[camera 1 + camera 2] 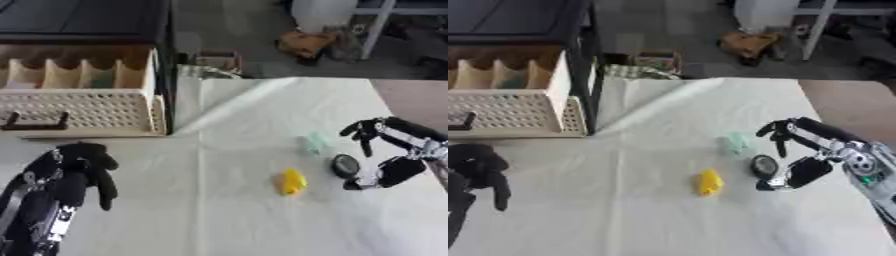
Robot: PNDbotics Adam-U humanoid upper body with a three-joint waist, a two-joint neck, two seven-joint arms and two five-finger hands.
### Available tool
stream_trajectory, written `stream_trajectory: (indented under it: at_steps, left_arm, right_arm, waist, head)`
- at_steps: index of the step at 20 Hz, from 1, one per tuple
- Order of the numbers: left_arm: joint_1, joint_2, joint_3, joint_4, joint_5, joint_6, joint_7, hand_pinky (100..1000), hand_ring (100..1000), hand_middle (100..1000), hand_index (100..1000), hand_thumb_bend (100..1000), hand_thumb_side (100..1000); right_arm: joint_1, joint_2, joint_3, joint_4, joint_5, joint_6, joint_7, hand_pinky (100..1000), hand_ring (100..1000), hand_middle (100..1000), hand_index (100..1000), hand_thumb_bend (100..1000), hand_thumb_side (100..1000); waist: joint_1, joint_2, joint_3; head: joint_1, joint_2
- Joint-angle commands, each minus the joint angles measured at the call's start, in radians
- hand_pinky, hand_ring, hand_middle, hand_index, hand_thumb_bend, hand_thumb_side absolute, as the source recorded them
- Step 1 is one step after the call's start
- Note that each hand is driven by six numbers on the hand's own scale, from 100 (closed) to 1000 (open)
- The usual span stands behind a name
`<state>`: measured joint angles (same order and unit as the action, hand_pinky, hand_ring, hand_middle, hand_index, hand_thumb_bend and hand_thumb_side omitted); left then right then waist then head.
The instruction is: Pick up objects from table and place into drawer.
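On the white cloth lie a small yellow object [291, 181], a pale green object [313, 143] and a round dark disc [345, 165]. My right hand [391, 150] comes in from the right edge; it is open, its fingers and thumb spread around the dark disc without closing on it. The pale green object lies just left of its upper fingers. My left hand [80, 169] hovers above the table at the lower left with its fingers curled and holding nothing. The open cream drawer [87, 112], with a perforated front and a dark handle, stands at the upper left.
The drawer holds upright dividers with a few items between them. A dark cabinet frame [166, 70] stands beside it. The white cloth [227, 210] covers the table. Beyond the far edge are floor clutter and a white frame.
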<state>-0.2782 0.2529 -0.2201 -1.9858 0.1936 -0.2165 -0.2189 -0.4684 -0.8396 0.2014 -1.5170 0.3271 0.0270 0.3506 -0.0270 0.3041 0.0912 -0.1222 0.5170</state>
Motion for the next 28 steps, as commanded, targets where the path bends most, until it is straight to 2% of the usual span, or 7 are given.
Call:
stream_trajectory:
  at_steps: [1, 12, 28]
  left_arm:
    - [-0.01, -0.004, -0.003, -0.014, -0.006, 0.002, -0.005, 298, 441, 575, 760, 100, 476]
    - [-0.009, -0.013, -0.007, -0.014, -0.014, 0.011, -0.013, 297, 441, 574, 752, 100, 470]
    - [-0.01, -0.021, -0.01, -0.014, -0.02, 0.017, -0.018, 298, 441, 574, 746, 100, 467]
  right_arm:
    - [-0.009, -0.018, -0.007, 0.007, 0.014, 0.005, -0.021, 826, 809, 328, 832, 675, 319]
    - [-0.007, -0.004, 0.001, 0.039, 0.031, 0.019, -0.052, 799, 784, 279, 797, 639, 344]
    - [-0.004, 0.0, 0.002, 0.085, 0.056, 0.02, -0.048, 792, 781, 323, 797, 592, 289]
  waist:
    - [0.0, -0.013, 0.001]
    - [0.0, -0.008, 0.006]
    - [-0.001, -0.002, 0.013]
  head:
    - [-0.002, -0.008]
    - [-0.001, -0.012]
    - [0.001, -0.019]
